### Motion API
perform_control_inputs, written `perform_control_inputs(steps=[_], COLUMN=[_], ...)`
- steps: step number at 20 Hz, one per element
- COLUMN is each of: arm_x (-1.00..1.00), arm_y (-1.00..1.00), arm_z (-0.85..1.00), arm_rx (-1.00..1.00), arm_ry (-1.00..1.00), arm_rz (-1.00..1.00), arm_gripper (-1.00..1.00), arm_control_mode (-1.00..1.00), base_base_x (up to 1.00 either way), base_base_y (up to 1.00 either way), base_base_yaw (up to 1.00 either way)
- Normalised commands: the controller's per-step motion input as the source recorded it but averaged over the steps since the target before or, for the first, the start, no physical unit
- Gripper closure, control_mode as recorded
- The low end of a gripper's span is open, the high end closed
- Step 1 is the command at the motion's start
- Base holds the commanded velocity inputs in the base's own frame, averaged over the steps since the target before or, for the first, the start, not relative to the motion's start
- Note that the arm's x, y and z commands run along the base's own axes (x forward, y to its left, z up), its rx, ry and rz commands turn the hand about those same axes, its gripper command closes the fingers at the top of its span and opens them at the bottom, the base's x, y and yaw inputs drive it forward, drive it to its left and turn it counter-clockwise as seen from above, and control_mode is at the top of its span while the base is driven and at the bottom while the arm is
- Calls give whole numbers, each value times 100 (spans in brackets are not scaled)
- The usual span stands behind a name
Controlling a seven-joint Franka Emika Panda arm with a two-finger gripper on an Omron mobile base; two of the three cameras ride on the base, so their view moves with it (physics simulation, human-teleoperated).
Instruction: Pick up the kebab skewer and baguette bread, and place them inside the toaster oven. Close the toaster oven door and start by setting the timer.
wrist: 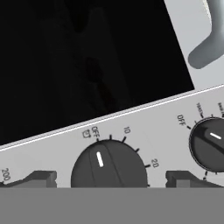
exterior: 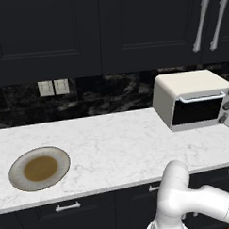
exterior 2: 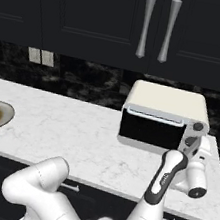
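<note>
Where pointer sits, timer knob point(wrist: 108, 165) reads OFF; scale 10, 20.

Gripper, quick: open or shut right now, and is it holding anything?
Gripper: open and empty, its dark fingertips either side of the round dark timer knob on the cream-white toaster oven.

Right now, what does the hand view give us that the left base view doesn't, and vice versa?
Hand view: the timer knob close up, pointer near OFF, a second knob beside it, and the open gripper with its fingertips on either side of the timer knob. Left base view: the empty plate on the counter and the wall outlets. Both: the toaster oven with its dark glass door shut.
</note>
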Motion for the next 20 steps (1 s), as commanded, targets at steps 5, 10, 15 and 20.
perform_control_inputs(steps=[5,10,15,20], arm_x=[0,-6,-1,-3], arm_y=[0,1,0,5], arm_z=[0,0,0,0], arm_rx=[-10,-8,-5,-4], arm_ry=[-8,-5,0,0], arm_rz=[0,0,0,0], arm_gripper=[-100,-100,-100,-100], arm_control_mode=[-100,-100,-100,-100], base_base_x=[0,0,0,0], base_base_y=[0,0,0,0], base_base_yaw=[0,0,0,0])
